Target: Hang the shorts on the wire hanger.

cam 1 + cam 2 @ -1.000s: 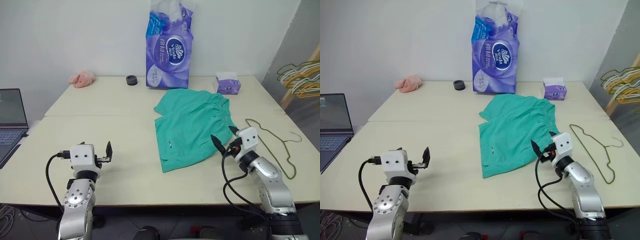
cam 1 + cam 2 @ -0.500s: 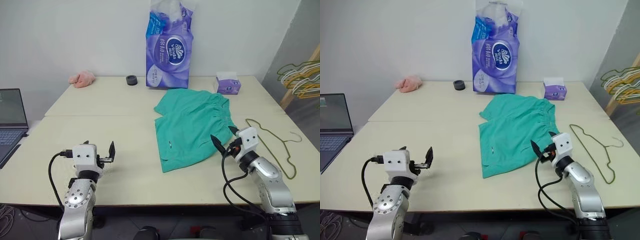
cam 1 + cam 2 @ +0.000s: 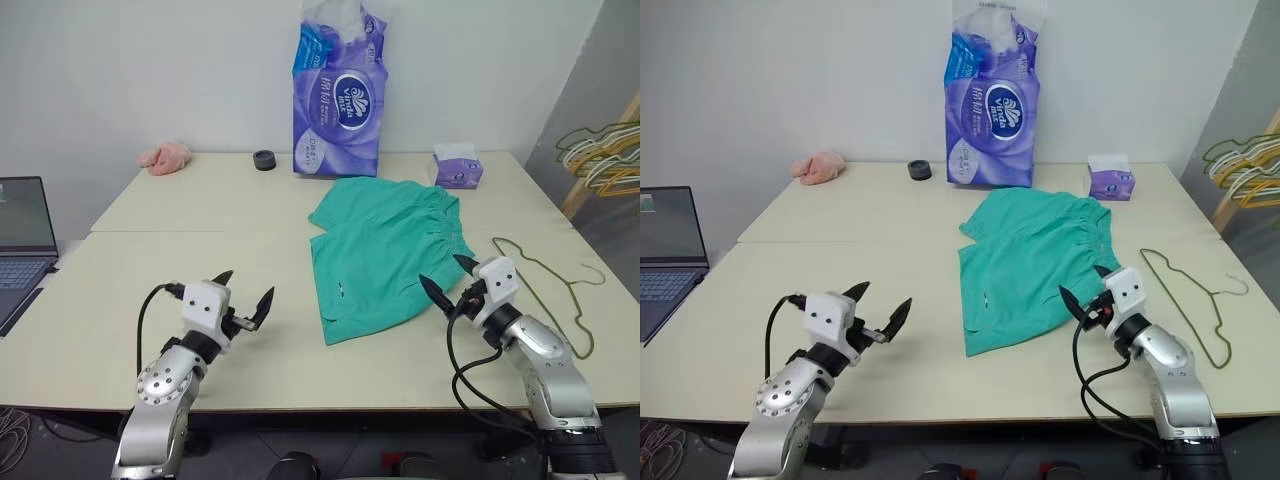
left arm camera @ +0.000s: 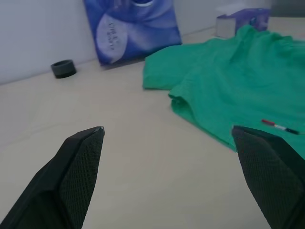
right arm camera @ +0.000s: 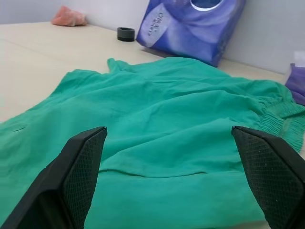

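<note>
On the desk [image 3: 250, 215], right of centre: the shorts [image 3: 385, 250], teal-green, spread flat, gathered waistband toward the far right, leg hems toward the left. Just right of them, apart from the fabric: the wire hanger [image 3: 548, 285], flat on the surface, hook pointing to the right edge. Near the shorts' right side: the right claw [image 3: 446, 277], spread wide and empty, aimed inward across the cloth, hovering just short of it. Well left of the shorts: the left claw [image 3: 244, 289], likewise wide and empty, angled toward the garment over bare desk. Further back, none of it in the way: purple tissue pack [image 3: 338, 95], small black ring [image 3: 263, 160], pink cloth [image 3: 164, 156], tissue box [image 3: 457, 167].

Judged stage: approach, nothing gripped yet, hanging not begun. Next likely needed: closing in on the fabric edge or the hanger, with a low, level pinch on thin material lying flush to the surface. Main risk: pushing the cloth into a bunch instead of catching it.
</note>
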